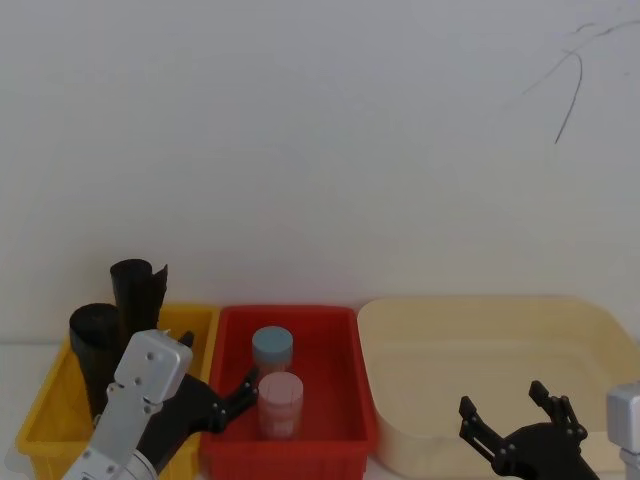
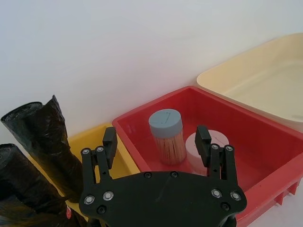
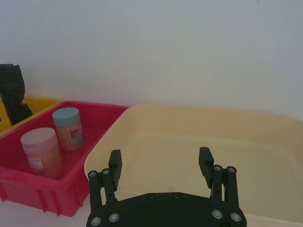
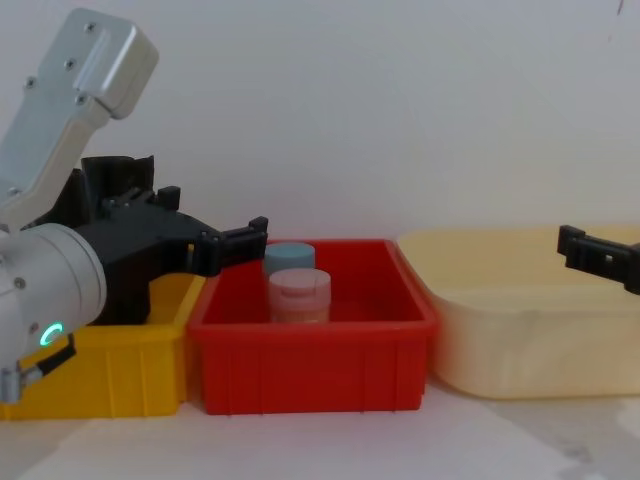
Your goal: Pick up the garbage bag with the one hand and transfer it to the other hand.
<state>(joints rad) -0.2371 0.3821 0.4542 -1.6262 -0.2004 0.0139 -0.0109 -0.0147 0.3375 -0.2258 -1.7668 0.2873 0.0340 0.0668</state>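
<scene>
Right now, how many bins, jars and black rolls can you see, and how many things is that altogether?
Bins: 3 (yellow bin, red bin, cream bin)
Jars: 2 (blue-lidded jar, pink-lidded jar)
Black rolls: 2 (front roll, back roll)
Total: 7
</scene>
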